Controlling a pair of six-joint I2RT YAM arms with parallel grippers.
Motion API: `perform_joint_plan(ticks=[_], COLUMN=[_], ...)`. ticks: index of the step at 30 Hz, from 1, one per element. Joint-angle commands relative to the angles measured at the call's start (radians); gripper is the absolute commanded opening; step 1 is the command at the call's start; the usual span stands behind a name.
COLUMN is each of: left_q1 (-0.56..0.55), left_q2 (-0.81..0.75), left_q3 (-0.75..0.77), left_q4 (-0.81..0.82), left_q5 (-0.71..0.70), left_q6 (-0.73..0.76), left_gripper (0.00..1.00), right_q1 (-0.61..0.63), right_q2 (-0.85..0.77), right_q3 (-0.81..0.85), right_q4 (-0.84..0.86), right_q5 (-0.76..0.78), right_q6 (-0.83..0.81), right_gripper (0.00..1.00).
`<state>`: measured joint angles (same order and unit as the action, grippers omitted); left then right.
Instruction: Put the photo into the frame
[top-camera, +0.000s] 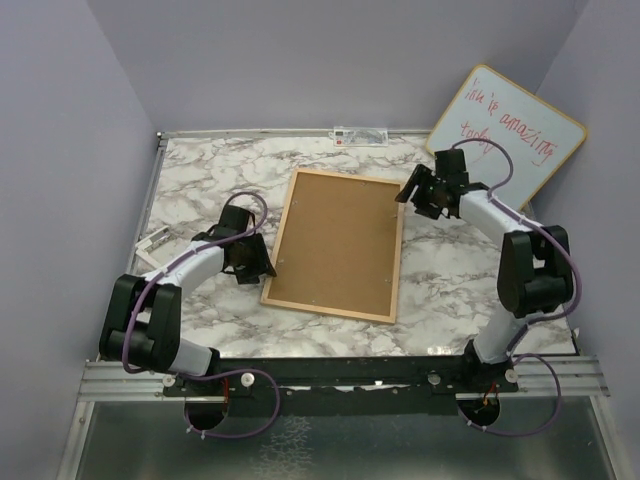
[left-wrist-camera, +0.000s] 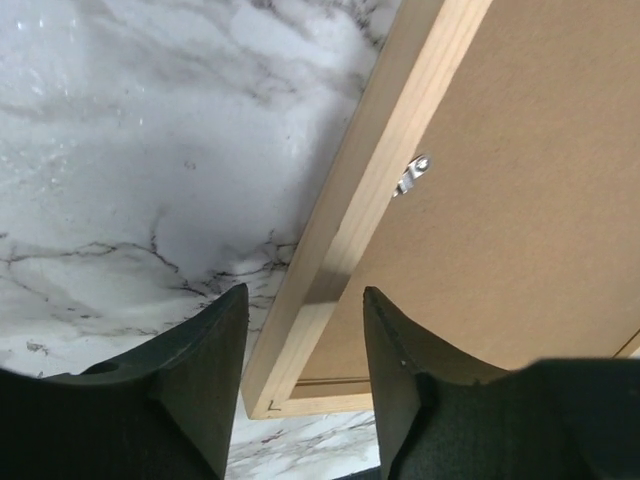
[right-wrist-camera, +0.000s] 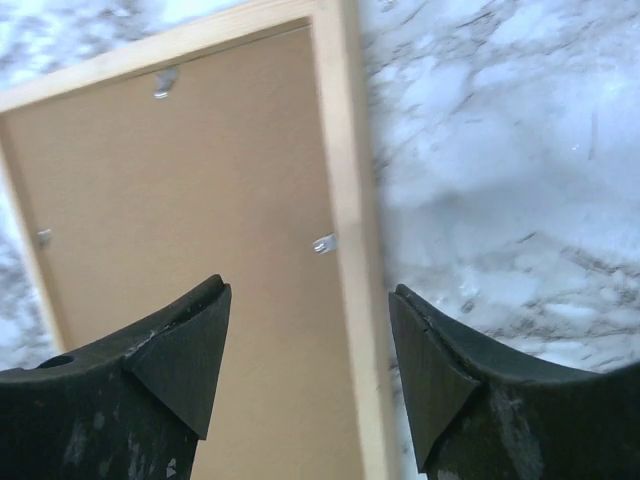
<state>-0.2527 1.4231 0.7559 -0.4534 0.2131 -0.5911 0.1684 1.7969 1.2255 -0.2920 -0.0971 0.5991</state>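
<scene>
The frame (top-camera: 330, 310), thin light wood, lies face down on the marble table with a brown backing board (top-camera: 338, 240) set in it. The photo is out of view. My left gripper (top-camera: 262, 262) hovers at the frame's near left corner. In the left wrist view it (left-wrist-camera: 305, 292) stands open, its fingers either side of the wooden rail (left-wrist-camera: 380, 150) without touching it. My right gripper (top-camera: 412, 192) is over the far right corner. In the right wrist view it (right-wrist-camera: 309, 289) is open above the rail (right-wrist-camera: 345, 200) and the backing board (right-wrist-camera: 180, 200), holding nothing.
A whiteboard (top-camera: 510, 135) with red writing leans against the right wall at the back. A small white object (top-camera: 152, 243) lies at the table's left edge. Small metal clips (left-wrist-camera: 412, 175) (right-wrist-camera: 323, 243) sit along the frame's inner edge over the board.
</scene>
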Motion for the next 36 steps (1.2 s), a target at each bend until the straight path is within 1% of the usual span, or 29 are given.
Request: perform_joint_plan(ticks=[1, 3, 5, 8, 12, 15, 17, 21, 27, 34, 35, 36], left_q1=[-0.01, -0.019, -0.034, -0.054, -0.087, -0.095, -0.098, -0.103, -0.117, -0.13, -0.135, -0.135], left_q2=[-0.033, -0.028, -0.021, -0.001, 0.035, 0.059, 0.071, 0.088, 0.129, 0.151, 0.147, 0.145], left_q3=[-0.047, -0.057, -0.064, -0.072, -0.073, -0.072, -0.074, -0.083, -0.084, -0.082, -0.087, -0.088], left_q4=[-0.042, -0.042, -0.043, -0.053, -0.092, -0.136, -0.153, -0.168, -0.196, -0.205, -0.208, -0.21], left_q5=[-0.014, -0.004, -0.014, -0.058, -0.144, -0.204, -0.238, -0.263, -0.296, -0.312, -0.32, -0.322], left_q6=[0.0, 0.0, -0.012, -0.047, -0.084, -0.102, -0.115, -0.138, -0.158, -0.164, -0.172, -0.175], left_gripper=[0.49, 0.48, 0.48, 0.46, 0.43, 0.34, 0.28, 0.22, 0.2, 0.19, 0.19, 0.19], right_q1=[0.035, 0.089, 0.17, 0.273, 0.362, 0.422, 0.46, 0.537, 0.634, 0.668, 0.678, 0.679], right_q2=[-0.113, -0.115, -0.103, -0.069, 0.011, 0.062, 0.092, 0.145, 0.213, 0.275, 0.315, 0.323], right_q3=[-0.107, -0.149, -0.171, -0.187, -0.207, -0.194, -0.18, -0.158, -0.081, -0.028, 0.02, 0.028], right_q4=[0.123, 0.204, 0.273, 0.386, 0.554, 0.607, 0.62, 0.652, 0.613, 0.576, 0.531, 0.523], right_q5=[-0.184, -0.252, -0.292, -0.322, -0.382, -0.379, -0.369, -0.344, -0.278, -0.202, -0.168, -0.162], right_q6=[0.133, 0.199, 0.259, 0.34, 0.468, 0.521, 0.552, 0.609, 0.619, 0.607, 0.585, 0.582], right_gripper=[0.67, 0.62, 0.61, 0.59, 0.55, 0.53, 0.52, 0.51, 0.5, 0.48, 0.48, 0.48])
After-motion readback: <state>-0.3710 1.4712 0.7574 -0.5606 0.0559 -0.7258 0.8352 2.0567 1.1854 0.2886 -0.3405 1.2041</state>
